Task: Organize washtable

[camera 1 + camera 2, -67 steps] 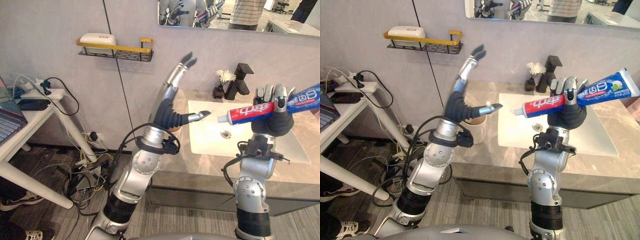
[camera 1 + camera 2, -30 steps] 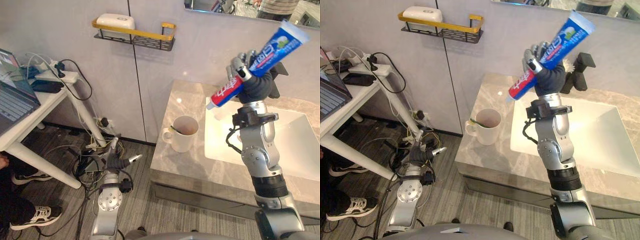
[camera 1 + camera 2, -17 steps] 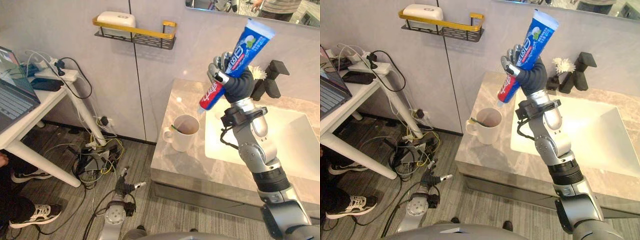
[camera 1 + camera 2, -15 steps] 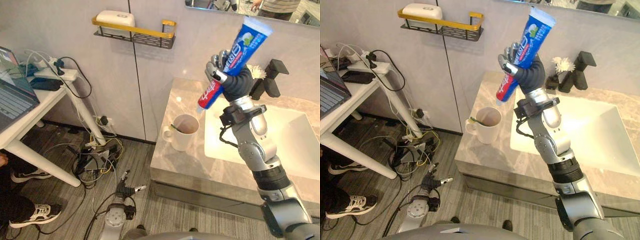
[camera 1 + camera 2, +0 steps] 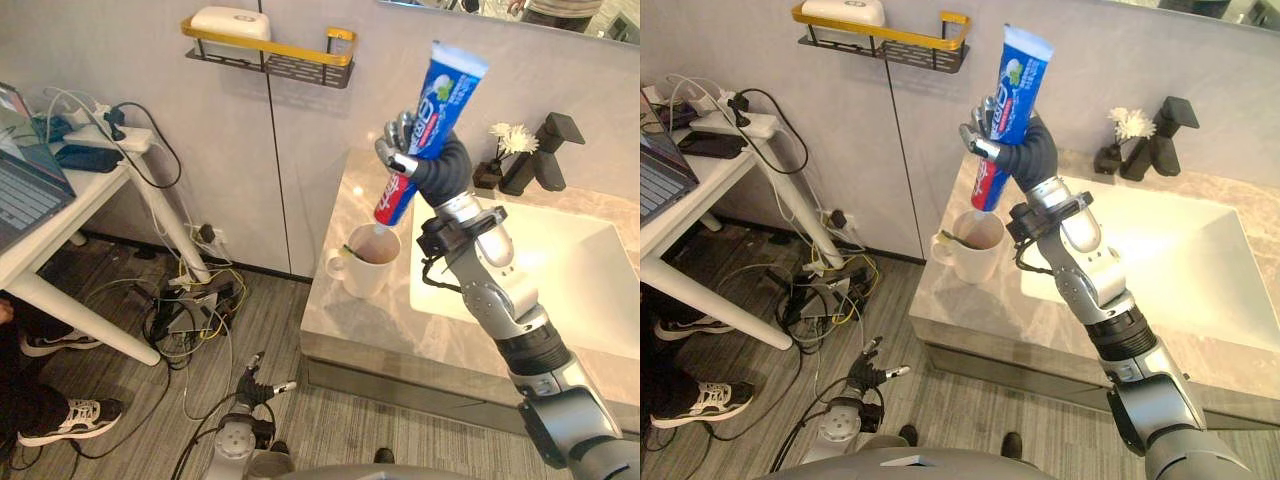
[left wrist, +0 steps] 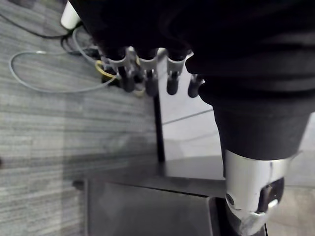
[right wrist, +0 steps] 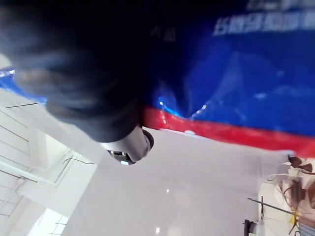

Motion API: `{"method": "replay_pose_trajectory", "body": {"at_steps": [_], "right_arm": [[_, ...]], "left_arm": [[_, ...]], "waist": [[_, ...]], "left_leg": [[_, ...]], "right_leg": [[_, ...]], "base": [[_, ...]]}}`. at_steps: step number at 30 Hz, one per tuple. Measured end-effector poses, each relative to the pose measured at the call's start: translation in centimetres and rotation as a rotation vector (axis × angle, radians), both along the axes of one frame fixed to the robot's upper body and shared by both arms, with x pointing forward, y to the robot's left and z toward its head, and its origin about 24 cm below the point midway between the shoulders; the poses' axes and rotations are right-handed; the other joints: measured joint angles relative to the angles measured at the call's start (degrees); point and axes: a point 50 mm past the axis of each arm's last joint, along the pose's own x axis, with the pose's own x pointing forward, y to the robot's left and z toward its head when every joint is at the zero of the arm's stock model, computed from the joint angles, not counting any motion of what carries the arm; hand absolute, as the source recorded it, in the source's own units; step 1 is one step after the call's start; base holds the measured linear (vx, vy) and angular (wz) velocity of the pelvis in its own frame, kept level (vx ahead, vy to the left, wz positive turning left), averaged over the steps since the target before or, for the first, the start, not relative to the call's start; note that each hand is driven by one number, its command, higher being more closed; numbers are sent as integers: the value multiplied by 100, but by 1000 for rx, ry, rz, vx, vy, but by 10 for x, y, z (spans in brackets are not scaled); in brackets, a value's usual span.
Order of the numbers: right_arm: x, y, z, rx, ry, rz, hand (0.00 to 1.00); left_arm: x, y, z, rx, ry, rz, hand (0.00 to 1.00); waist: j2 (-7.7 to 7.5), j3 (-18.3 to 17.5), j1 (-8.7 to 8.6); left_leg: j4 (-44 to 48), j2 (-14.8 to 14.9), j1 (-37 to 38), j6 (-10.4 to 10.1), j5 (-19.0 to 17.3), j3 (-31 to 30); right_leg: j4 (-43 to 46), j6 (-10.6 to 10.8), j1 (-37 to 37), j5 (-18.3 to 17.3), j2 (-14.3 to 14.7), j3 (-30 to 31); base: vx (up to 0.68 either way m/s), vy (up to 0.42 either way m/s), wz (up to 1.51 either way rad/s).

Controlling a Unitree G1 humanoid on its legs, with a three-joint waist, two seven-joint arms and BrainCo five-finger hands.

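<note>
**Right hand.** The right hand [image 5: 443, 166] is raised above the left part of the washtable [image 5: 395, 330]. Its fingers and thumb are curled round the toothpaste tube [image 5: 428, 125], gripping it near mid-length. The tube stands close to upright, leaning slightly. Its flat crimped end is uppermost and its cap end is lowest.

**Toothpaste tube and mug.** The cap end points down at the opening of the white mug [image 5: 364, 272]. Whether the cap is already inside the rim cannot be determined. The mug stands upright on the washtable, between the left edge and the sink basin [image 5: 570, 275], with its handle turned toward the left edge. A small greenish item rests against the mug rim; its kind cannot be made out.

**Left hand.** The left hand [image 5: 866, 374] hangs low near the floor, in front of the washtable's left front corner. Its fingers [image 6: 147, 78] are relaxed and spread, holding nothing.

**Other items.**
- The black faucet [image 5: 545, 152] stands at the back edge, behind the basin.
- A small vase of white flowers [image 5: 497, 160] stands just beside the faucet, on its left.
- A wall shelf [image 5: 270, 55] to the left of the washtable carries a white soap box [image 5: 232, 20].
- A side table [image 5: 70, 205] stands farther left, with cables [image 5: 190, 305] on the floor under it.
</note>
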Motion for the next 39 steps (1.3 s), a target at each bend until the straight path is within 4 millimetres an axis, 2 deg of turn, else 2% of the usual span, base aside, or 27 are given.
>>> {"method": "replay_pose_trajectory", "body": {"at_steps": [4, 21, 29, 39], "right_arm": [[2, 2, -5, -12, 27, -2, 100], [2, 2, -6, -21, 25, -17, 100], [0, 0, -24, -8, 89, -24, 100], [-4, -1, -29, -10, 100, -15, 100]], "left_arm": [[-5, 0, -6, 2, 31, 5, 0], [-4, 1, -5, 5, 26, 11, 0], [-4, 1, -5, 6, 26, 14, 0], [-4, 3, -5, 14, 23, 29, 0]], "waist": [[-1, 1, 4], [-53, 122, 84], [-58, 125, 93], [-114, 236, 92]], "left_leg": [[0, 0, -10, 0, 0, -9], [37, -3, -133, 0, 0, -28], [62, -3, -141, 0, -2, -33], [87, -2, -149, 0, -2, -35]], "right_leg": [[0, 0, -5, 0, 0, -7], [23, 0, -108, 0, -2, -19], [41, 0, -109, -1, -3, -21], [60, 0, -116, -1, -3, -15]], "base": [[0, 0, 0], [1, 0, 0], [1, 0, 0], [0, 0, 0]]}}
